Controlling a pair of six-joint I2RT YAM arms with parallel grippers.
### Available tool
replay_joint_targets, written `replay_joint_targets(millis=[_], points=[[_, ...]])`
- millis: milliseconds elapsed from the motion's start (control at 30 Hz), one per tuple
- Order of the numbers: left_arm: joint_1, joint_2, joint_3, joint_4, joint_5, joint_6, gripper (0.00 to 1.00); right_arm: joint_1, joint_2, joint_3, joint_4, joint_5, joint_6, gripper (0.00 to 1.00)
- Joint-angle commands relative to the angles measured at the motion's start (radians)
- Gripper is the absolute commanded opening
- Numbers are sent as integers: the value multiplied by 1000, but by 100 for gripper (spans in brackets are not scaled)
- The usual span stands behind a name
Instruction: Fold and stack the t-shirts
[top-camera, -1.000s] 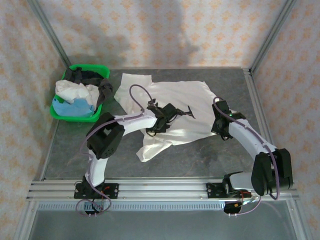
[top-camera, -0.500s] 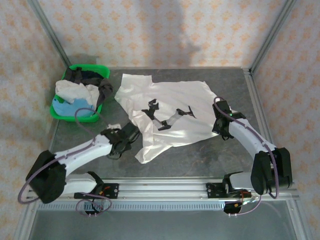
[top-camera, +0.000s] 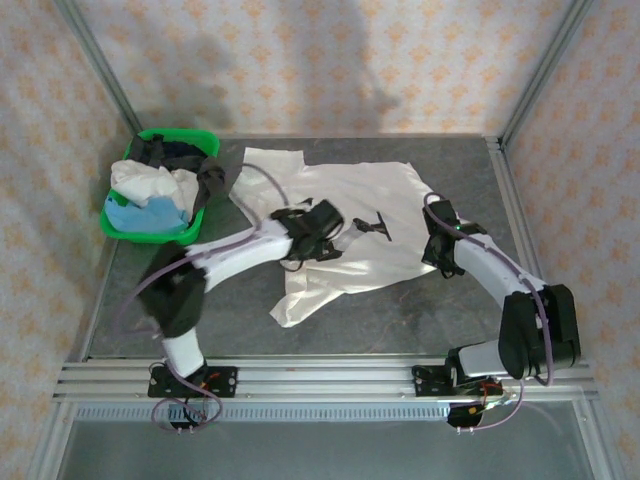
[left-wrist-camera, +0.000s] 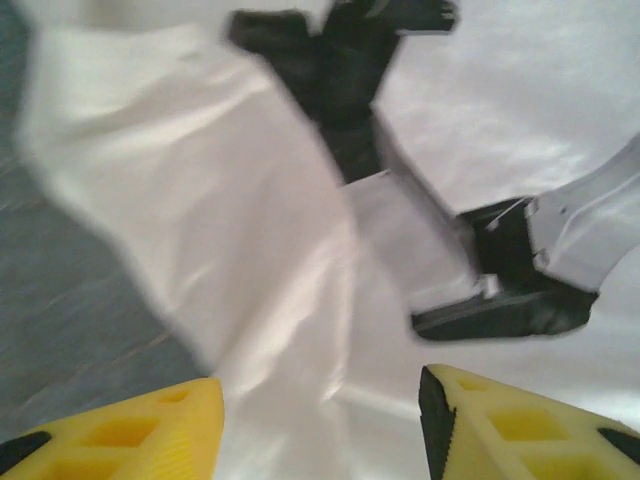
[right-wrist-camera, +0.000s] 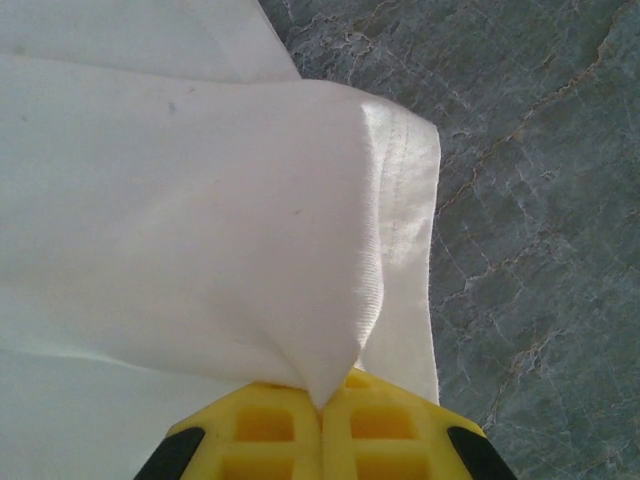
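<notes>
Shiny white t-shirt (top-camera: 350, 190) spread flat mid-table (top-camera: 420, 310), an arm at each side.
left gripper (left-wrist-camera: 320, 420) over the black print (left-wrist-camera: 340, 70), fingers spread, nothing between them; right gripper (right-wrist-camera: 322, 405) pressed together, pinching the shirt's right edge. other shirts (top-camera: 148, 190) heaped in green basket (top-camera: 185, 134), far left.

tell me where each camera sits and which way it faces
Top external: fixed above and behind the arms, looking down at the table, shirt and basket; both arms show, left pincer over the shirt, right pincer at its right edge.
Left wrist: on that wrist, looking down past its parted yellow fingers at the shirt and its black print.
Right wrist: on that wrist, looking down at the shirt's edge pinched in its shut fingers, table beside.
Shared: all three see the shirt; top and left wrist see the print.
</notes>
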Motion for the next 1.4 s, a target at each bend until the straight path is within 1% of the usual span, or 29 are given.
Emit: replay_joint_targets(millis=[0,100,167,233,367,400,567,733,833,967,1033,1067,1100,1133,1167,1233,1300,1333,1367], points=[[14,166,130,-176,-89,82,55,-8,2,-2,4,26,-16,5],[38,211,148,-152,-72,94,53,-7,-11,-7,7,26,-17,5],[50,216,145,-157,-86,89,48,-7,-16,-9,9,27,-17,5],[64,209,136,-165,-96,85,38,-8,-15,-11,9,30,-17,5],[85,174,91,-166,-114,87,10,-8,-11,-9,6,34,-16,5],[88,157,74,-174,-127,78,8,-7,-12,-8,2,35,-13,5],[95,19,-54,-149,-137,53,0,-8,-20,-7,-10,44,-6,5],[112,-152,-236,-129,-130,-20,0,-8,-51,-6,-45,32,10,4],[126,-301,-374,-128,-130,-84,0,-7,-98,-13,-72,6,33,3],[179,-520,-598,-97,-105,-168,0,-8,-144,-47,-51,-67,57,3],[228,-590,-700,-50,-69,-178,0,-7,-119,-56,-29,-92,60,2],[245,-606,-725,-47,-55,-180,0,-8,-100,-53,-28,-102,57,2],[255,-614,-740,-60,-51,-182,6,-7,-80,-46,-30,-105,55,2],[255,-616,-739,-87,-57,-188,19,-7,-62,-38,-34,-110,52,2],[255,-615,-734,-112,-63,-194,26,-7,-53,-35,-34,-114,50,2],[255,-624,-735,-143,-60,-196,46,-8,-50,-34,-33,-113,46,2],[232,-651,-734,-159,-48,-190,54,-7,-51,-29,-36,-102,42,2],[202,-669,-729,-174,-56,-201,59,-9,-49,-24,-39,-93,39,2],[162,-685,-720,-185,-64,-223,61,-7,-48,-20,-44,-91,36,2]])
